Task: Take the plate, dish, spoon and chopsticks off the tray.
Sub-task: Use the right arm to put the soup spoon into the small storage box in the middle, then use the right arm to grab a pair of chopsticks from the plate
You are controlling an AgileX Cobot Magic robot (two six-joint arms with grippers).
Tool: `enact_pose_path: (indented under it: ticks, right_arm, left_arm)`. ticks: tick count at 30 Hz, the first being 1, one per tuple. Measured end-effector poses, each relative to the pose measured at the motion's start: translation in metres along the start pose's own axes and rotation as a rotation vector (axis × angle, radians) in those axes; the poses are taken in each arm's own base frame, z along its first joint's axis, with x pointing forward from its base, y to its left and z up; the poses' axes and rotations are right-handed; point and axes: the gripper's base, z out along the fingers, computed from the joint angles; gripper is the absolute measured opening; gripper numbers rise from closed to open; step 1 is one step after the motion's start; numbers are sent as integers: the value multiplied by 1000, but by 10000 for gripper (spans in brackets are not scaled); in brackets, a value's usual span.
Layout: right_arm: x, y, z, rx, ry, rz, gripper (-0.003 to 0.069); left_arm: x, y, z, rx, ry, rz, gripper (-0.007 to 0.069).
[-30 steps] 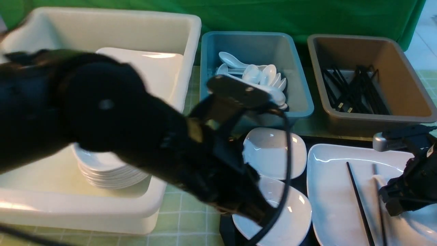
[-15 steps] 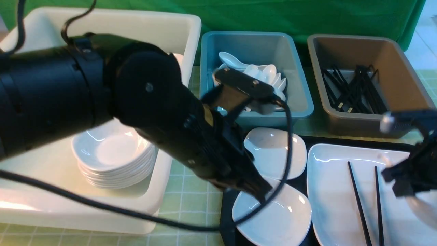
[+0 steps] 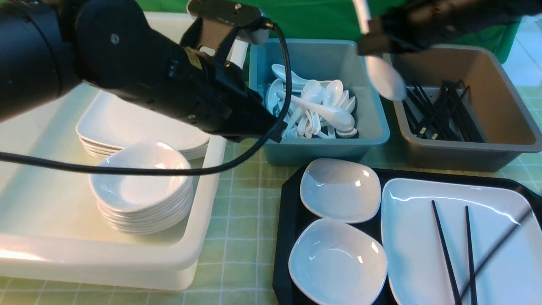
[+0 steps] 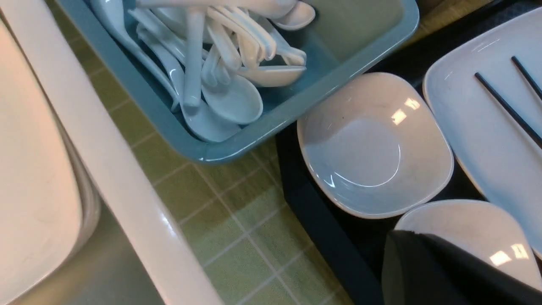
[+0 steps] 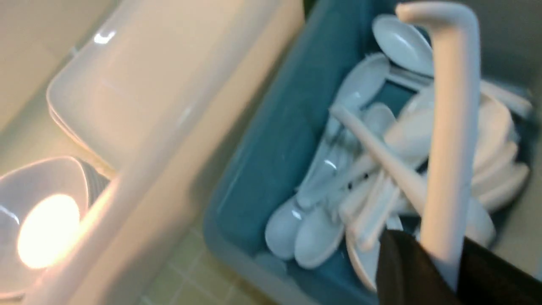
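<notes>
The black tray [image 3: 288,220] holds two small white dishes [image 3: 338,188] [image 3: 336,262] and the large white plate [image 3: 423,254]. Two black chopsticks [image 3: 444,250] lie on the plate. My right gripper [image 3: 372,38] is shut on the handle of the white spoon [image 3: 383,78] and holds it high, bowl down, over the inner edges of the teal and brown tubs. In the right wrist view the spoon handle [image 5: 451,106] stands between the fingers of that gripper [image 5: 440,271]. My left gripper [image 3: 269,134] hangs over the teal tub's near left corner, holding nothing I can see. Only one dark finger [image 4: 444,275] shows.
A teal tub [image 3: 322,146] full of white spoons and a brown tub [image 3: 465,146] of black chopsticks stand behind the tray. A big white tub [image 3: 127,262] at the left holds stacked dishes [image 3: 139,186] and stacked plates [image 3: 127,127]. The table has a green checked cloth.
My right gripper has lifted the spoon off the plate and carried it up and back over the tubs. My left arm has drawn back and left, away from the dishes on the tray.
</notes>
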Motion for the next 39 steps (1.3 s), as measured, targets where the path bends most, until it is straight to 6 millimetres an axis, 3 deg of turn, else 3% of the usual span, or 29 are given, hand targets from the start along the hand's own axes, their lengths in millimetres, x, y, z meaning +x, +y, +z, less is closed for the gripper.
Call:
enact_pose_path:
  ticks: [1, 3, 6, 10, 11, 13, 15, 16, 17, 18, 21, 23, 25, 29, 32, 35, 39]
  right_arm:
    - [-2, -1, 19, -11, 7, 11, 60]
    - [-8, -1, 37, -22, 0, 34, 97]
    - [-8, -2, 57, -24, 12, 66, 267]
    - [-9, 4, 46, -16, 76, 29, 547]
    - [-9, 5, 38, 4, 120, 8, 550]
    - [-7, 6, 26, 32, 192, -10, 526]
    - [-4, 5, 7, 115, 268, -40, 419]
    - [0, 1, -15, 210, 305, -50, 218]
    - [4, 0, -30, 245, 316, -47, 132]
    - [9, 0, -41, 263, 331, -39, 96]
    - [34, 5, -73, 311, 379, -12, 32]
    - [78, 3, -83, 336, 481, 27, 73]
    - [108, 1, -84, 346, 528, 56, 160]
    - [171, -10, -76, 382, 568, 129, 477]
    - [208, -21, -62, 413, 590, 182, 624]
    - [229, -30, -49, 433, 615, 217, 651]
    - [241, -38, -33, 446, 653, 247, 599]
  left_arm:
    - [1, 0, 0, 0, 7, 2, -18]
    - [2, 0, 0, 2, 19, 2, -18]
    - [2, -1, 0, 15, 20, -18, -18]
    - [1, -4, 0, 40, 8, -36, -18]
    - [1, -4, 0, 44, 7, -38, -18]
    - [0, -4, 0, 48, 6, -41, -18]
    - [0, -6, -2, 62, 7, -56, -18]
    - [1, -8, -5, 81, 11, -51, -18]
    - [1, -10, -9, 104, 15, -47, -18]
    - [1, -12, -10, 116, 17, -42, -18]
    - [5, -16, -19, 155, 49, 18, -18]
    - [10, -19, -25, 184, 100, 47, -18]
    - [13, -22, -27, 203, 138, 61, -18]
    - [23, -33, -26, 240, 201, 109, -18]
    - [33, -43, -21, 267, 241, 133, -18]
    - [39, -51, -18, 286, 257, 159, -18]
    - [41, -59, -17, 295, 260, 186, -18]
